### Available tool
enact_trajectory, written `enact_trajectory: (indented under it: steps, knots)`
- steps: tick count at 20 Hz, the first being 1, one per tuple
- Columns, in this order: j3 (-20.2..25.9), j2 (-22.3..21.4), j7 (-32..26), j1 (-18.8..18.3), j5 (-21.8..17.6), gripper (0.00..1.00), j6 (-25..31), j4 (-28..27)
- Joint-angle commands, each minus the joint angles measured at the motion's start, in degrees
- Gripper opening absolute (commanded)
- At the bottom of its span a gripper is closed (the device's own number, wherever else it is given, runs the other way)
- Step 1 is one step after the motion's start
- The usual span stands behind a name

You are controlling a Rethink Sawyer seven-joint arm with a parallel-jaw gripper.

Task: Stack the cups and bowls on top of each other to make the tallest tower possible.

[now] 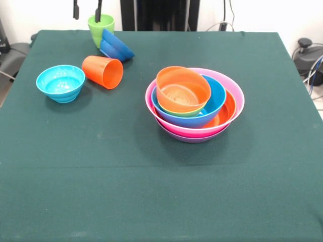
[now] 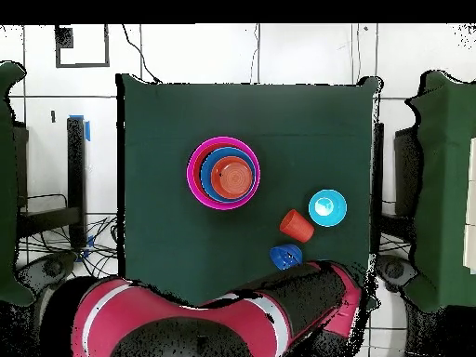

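Note:
In the front view my gripper (image 1: 87, 10) shows only as two dark fingertips at the top edge, apart and open. One fingertip (image 1: 98, 11) is over the mouth of the upright lime green cup (image 1: 101, 29); the other hangs to its left. A small dark blue bowl (image 1: 116, 46) leans tilted against that cup. The orange cup (image 1: 103, 71) lies on its side. A small light blue bowl (image 1: 60, 83) stands upright. The tower (image 1: 194, 103) has pink, purple, large orange and blue bowls, a small green one and a small orange bowl (image 1: 181, 89) on top.
In the overhead view the red arm (image 2: 232, 316) covers the table's bottom edge and hides the green cup. The tower (image 2: 223, 174), orange cup (image 2: 296, 225), light blue bowl (image 2: 326, 206) and dark blue bowl (image 2: 285, 257) show there on the green table (image 2: 167, 121).

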Motion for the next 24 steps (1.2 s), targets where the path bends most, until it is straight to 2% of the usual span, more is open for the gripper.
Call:
enact_trajectory:
  steps: [1, 3, 11, 19, 24]
  knots:
    - [9.72, 3.45, 0.78, -3.16, 0.39, 1.0, 3.39, -4.89]
    - [10.39, 3.6, -3.34, -4.68, 2.61, 1.0, 3.48, -5.4]
    - [12.05, 4.15, -9.24, -6.62, 4.13, 1.0, 3.62, -8.31]
    - [11.72, 4.08, -8.21, -5.47, 3.27, 1.0, 4.53, -9.09]
    - [11.27, 3.96, -5.11, -4.57, 0.95, 1.0, 4.15, -9.01]
